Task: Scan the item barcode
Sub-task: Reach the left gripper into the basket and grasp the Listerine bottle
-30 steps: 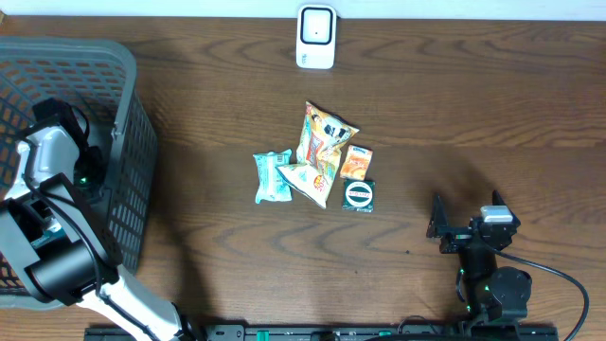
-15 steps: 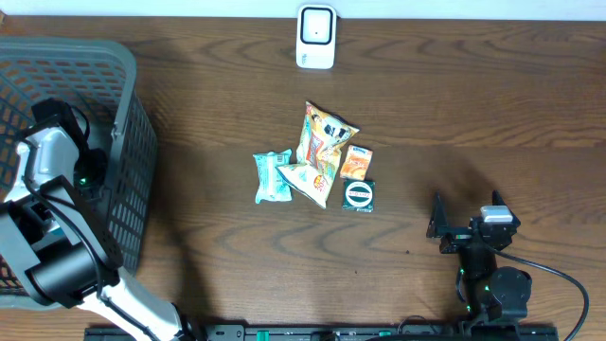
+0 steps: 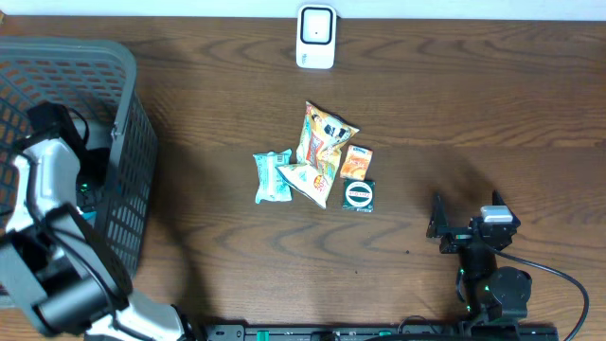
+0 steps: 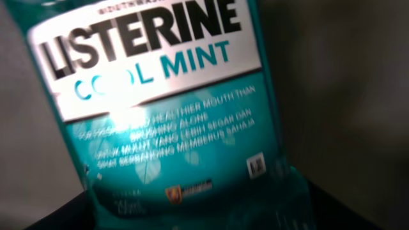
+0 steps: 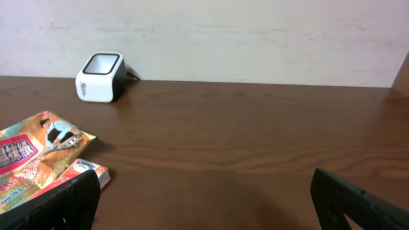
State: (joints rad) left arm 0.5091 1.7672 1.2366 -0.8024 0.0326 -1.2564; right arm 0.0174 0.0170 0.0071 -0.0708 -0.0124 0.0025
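At nine o'clock, inside basket [image 3: 128, 142], left end effector [image 4: 198, 216] is lifting mouthwash bottle [image 4: 160, 115] due for scanning, gripped in its jaws; right end effector [image 5: 204, 199] is idling, jaws wide.

I've got a teal Listerine bottle [image 4: 172, 128] filling my left wrist view, slightly tilted, its white Cool Mint label facing the camera. The white barcode scanner [image 3: 315, 36] sits at the far edge, centre.
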